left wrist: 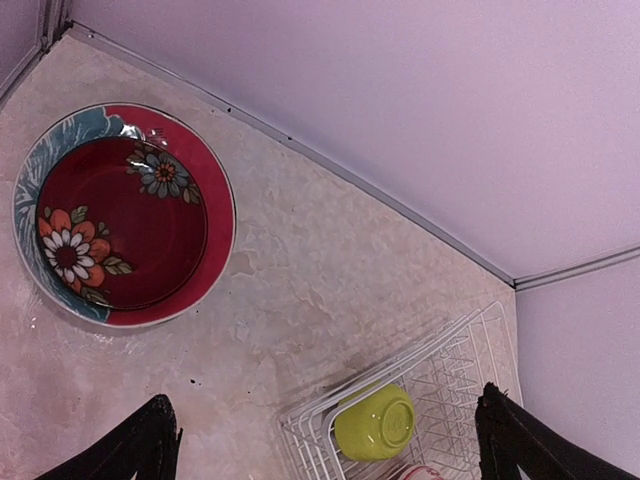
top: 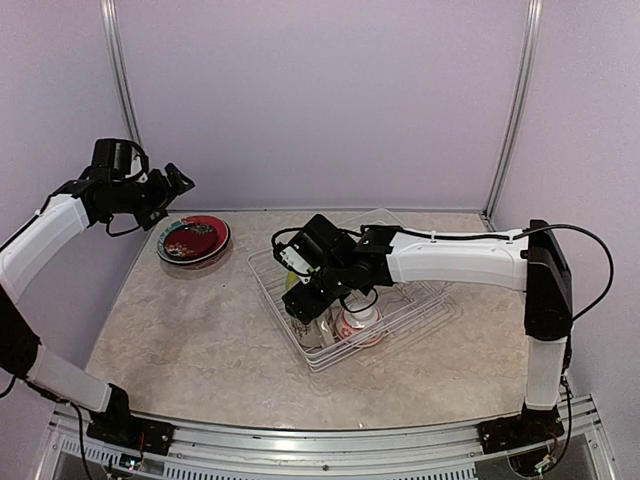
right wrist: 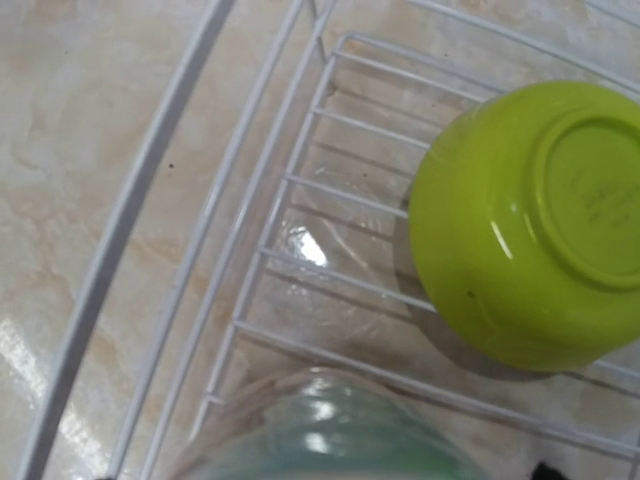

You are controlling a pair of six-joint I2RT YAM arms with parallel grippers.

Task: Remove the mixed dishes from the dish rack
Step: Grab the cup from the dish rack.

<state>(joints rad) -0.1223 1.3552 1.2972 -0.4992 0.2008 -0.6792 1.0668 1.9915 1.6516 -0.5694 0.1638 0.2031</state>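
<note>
The white wire dish rack (top: 425,308) sits right of centre on the table. My right gripper (top: 303,297) is down inside its left end, and its fingers do not show. A lime-green bowl (right wrist: 530,220) lies upside down in the rack (right wrist: 290,262), and a blurred pale green rounded thing (right wrist: 320,435) fills the bottom edge of the right wrist view. A white-and-red small bowl (top: 358,322) stands in the rack beside the gripper. My left gripper (top: 172,196) hangs open and holds nothing above a red flowered plate (top: 193,238) on the table.
From the left wrist I see the plate (left wrist: 125,215), the rack's corner (left wrist: 460,365) with the lime-green bowl (left wrist: 375,422), and my left gripper (left wrist: 325,400) with wide-spread fingers. Lilac walls close the back and sides. Marbled tabletop (top: 180,330) lies in front of the plate.
</note>
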